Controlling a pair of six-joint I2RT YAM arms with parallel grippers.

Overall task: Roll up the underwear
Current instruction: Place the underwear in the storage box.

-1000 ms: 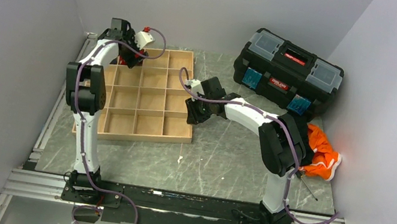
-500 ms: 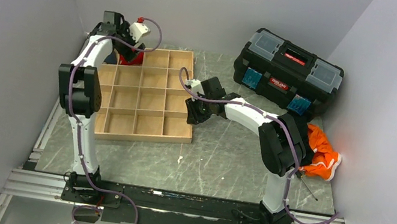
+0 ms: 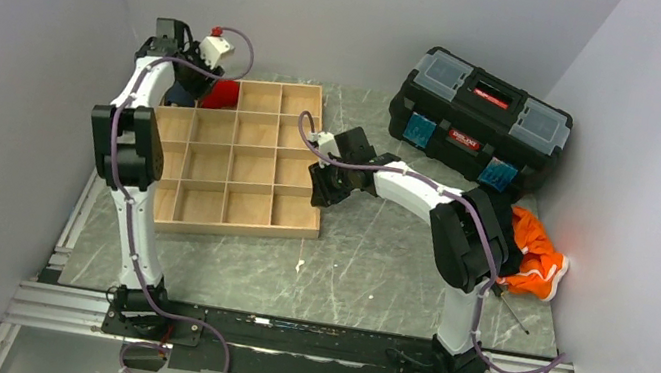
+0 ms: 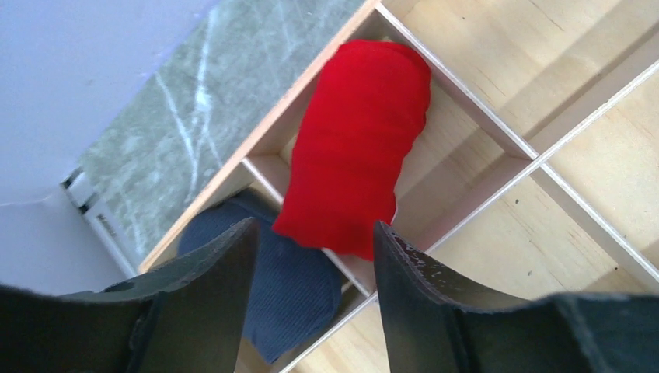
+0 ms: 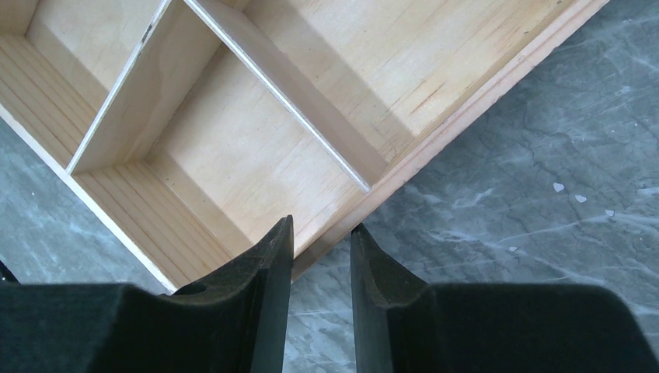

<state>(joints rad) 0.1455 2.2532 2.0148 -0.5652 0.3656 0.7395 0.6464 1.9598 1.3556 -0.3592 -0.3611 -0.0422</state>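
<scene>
The underwear (image 4: 353, 148) is a rolled red bundle lying in a back-left compartment of the wooden tray (image 4: 482, 105). It also shows in the top view (image 3: 220, 93). Its near end hangs over the divider above a dark navy rolled bundle (image 4: 287, 287) in the neighbouring corner compartment. My left gripper (image 4: 315, 229) is open and empty, raised above and just behind both bundles, and it appears in the top view (image 3: 184, 78). My right gripper (image 5: 321, 225) hangs over the tray's right edge (image 3: 321, 190), jaws closed on the edge wall between them.
The tray (image 3: 248, 203) has several other compartments with nothing in them. A black toolbox (image 3: 479, 120) stands at the back right. An orange cloth (image 3: 533, 256) lies by the right wall. Walls close in on the left, back and right.
My left gripper has drawn back and to the left, away from the red bundle, which now lies uncovered in its compartment. The right arm has not moved.
</scene>
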